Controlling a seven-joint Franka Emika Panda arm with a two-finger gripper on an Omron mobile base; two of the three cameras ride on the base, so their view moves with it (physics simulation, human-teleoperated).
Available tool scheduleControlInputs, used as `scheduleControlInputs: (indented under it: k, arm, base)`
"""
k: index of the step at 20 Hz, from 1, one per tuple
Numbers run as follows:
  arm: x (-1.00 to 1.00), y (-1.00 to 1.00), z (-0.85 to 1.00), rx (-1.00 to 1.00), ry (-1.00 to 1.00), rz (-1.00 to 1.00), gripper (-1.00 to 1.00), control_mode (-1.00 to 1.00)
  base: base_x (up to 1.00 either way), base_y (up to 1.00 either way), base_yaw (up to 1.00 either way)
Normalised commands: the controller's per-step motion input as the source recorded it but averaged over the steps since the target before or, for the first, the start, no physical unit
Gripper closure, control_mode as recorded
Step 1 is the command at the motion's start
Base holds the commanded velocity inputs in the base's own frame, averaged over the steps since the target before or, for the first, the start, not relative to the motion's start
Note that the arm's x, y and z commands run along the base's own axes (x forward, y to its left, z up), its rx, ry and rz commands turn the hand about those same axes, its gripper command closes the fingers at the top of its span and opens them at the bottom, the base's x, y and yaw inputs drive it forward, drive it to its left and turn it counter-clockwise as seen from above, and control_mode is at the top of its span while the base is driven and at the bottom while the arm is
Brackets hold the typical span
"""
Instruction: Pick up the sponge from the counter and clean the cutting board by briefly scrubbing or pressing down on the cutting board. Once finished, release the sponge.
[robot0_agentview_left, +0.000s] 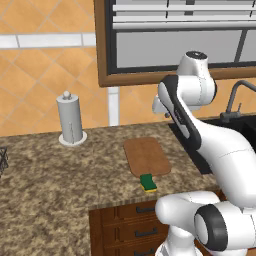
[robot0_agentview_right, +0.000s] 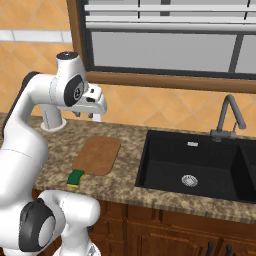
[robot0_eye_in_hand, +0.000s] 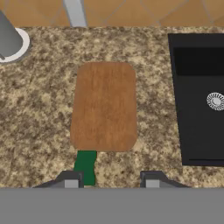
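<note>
Hand view puts the sponge (robot0_eye_in_hand: 85, 166) at your 7 o'clock, long axis running 12-to-6 on the tabletop (robot0_eye_in_hand: 39, 113), jaws wide open and empty.

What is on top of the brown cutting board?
Nothing lies on the cutting board; its whole wooden top shows bare. The sponge sits on the counter by the board's near edge. What is under the board is hidden.
</note>
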Motion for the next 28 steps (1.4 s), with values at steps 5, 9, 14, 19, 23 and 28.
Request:
scheduleControlInputs:
  k: [5, 9, 14, 19, 23, 28]
  arm:
    - [-0.03, 0.21, -0.32, 0.03, 0.02, 0.0, -1.0, -1.0]
    - [-0.48, 0.48, -0.76, 0.12, 0.01, 0.0, -1.0, -1.0]
    - [-0.69, 0.37, -0.75, 0.13, 0.01, 0.0, -1.0, -1.0]
    - [-0.38, 0.07, -0.52, -0.02, 0.0, 0.0, -1.0, -1.0]
    - [-0.02, 0.0, -0.41, -0.08, 0.0, 0.0, -1.0, -1.0]
    - [0.03, 0.0, -0.29, -0.07, 0.0, 0.0, -1.0, -1.0]
  base:
    - [0.0, 0.0, 0.0]
    - [0.0, 0.0, 0.0]
    - [0.0, 0.0, 0.0]
    - [0.0, 0.0, 0.0]
    - [0.0, 0.0, 0.0]
    - [0.0, 0.0, 0.0]
